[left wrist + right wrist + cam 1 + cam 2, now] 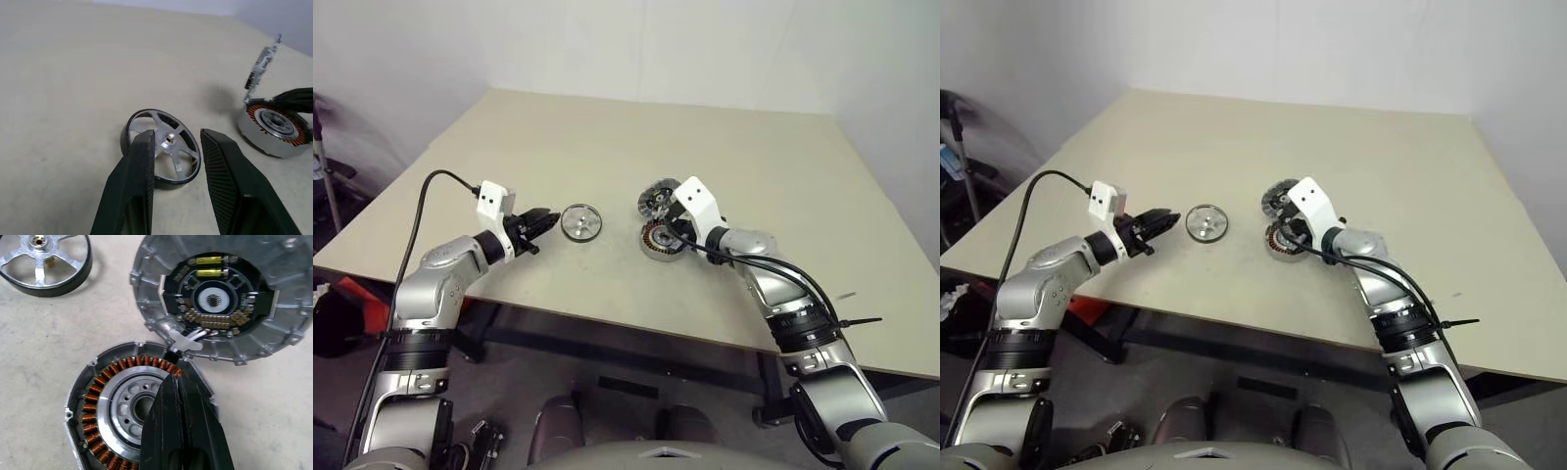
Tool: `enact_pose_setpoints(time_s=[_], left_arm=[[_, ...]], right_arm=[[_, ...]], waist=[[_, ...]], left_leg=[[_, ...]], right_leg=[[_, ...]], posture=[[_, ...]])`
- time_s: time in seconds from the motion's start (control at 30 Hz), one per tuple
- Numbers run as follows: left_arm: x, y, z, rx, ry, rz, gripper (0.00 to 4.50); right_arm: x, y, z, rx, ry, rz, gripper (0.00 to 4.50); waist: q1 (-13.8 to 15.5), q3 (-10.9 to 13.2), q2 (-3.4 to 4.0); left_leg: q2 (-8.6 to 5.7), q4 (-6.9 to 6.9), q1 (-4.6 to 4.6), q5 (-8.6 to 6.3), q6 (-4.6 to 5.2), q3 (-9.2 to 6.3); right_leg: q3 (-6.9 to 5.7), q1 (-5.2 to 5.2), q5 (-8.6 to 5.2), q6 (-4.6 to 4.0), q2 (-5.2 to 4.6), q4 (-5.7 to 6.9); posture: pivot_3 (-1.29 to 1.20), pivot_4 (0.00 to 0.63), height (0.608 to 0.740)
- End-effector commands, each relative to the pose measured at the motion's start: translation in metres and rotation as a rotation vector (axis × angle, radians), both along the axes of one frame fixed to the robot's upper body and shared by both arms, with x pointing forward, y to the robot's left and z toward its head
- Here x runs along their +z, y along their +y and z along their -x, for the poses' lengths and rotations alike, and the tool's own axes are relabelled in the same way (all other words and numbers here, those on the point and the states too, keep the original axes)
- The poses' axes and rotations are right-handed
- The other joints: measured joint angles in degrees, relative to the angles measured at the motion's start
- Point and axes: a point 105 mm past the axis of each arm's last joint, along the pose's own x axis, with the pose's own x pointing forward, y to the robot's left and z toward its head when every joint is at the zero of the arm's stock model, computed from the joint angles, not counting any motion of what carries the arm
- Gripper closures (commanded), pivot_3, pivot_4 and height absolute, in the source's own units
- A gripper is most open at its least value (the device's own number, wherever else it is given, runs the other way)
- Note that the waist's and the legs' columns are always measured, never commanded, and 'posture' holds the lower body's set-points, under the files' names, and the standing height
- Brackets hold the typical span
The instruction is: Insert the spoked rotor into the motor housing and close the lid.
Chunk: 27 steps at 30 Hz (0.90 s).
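On the beige table (607, 137) the rotor (581, 222) lies flat, spokes up, near the front edge and well apart from the housing (660, 241), which sits to its right with the copper windings showing around its inside. The lid (657, 201) stands open, tilted up on edge just behind the housing and joined to it at the rim, its inner face with the yellow parts turned toward the right arm. The left gripper (548, 219) hovers just beside the rotor on its left, pointing at it; its fingers (139, 176) are part open with the rotor seen between them, and they grip nothing. The right gripper (178, 387) has its two fingers pressed tight together, empty, the tips over the housing's rim at the spot where lid and housing meet; whether they touch the metal there I cannot tell
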Motion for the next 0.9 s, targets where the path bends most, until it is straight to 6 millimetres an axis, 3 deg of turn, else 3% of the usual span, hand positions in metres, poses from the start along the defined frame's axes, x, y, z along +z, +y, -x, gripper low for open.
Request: enact_pose_setpoints(time_s=[0.03,0.33,0.9], left_arm=[[-0.001,0.006,-0.007,0.066,0.025,0.035,2.92],[-0.018,0.004,-0.01,0.1,0.147,0.131,2.92],[-0.039,-0.011,-0.02,0.101,0.27,0.225,2.92]], right_arm=[[0.027,-0.012,-0.008,-0.035,-0.087,-0.014,4.48],[0.043,-0.028,-0.012,-0.079,-0.127,-0.014,4.48],[0.046,-0.029,-0.012,-0.089,-0.137,-0.028,4.48]], waist=[[0.0,0.0,0.0],[0.0,0.0,0.0],[0.0,0.0,-0.01]], left_leg=[[0.0,0.0,0.0,0.0,0.0,0.0],[0.02,0.01,0.0,0.0,0.0,-0.01],[0.0,0.02,-0.02,0.0,0.01,-0.01]], right_leg=[[0.0,0.0,0.0,0.0,0.0,0.0],[-0.01,-0.01,0.0,0.0,0.01,0.0],[-0.01,0.0,0.0,0.0,0.0,-0.01]], posture=[[0.0,0.0,0.74],[0.0,0.0,0.74],[0.0,0.0,0.74]])
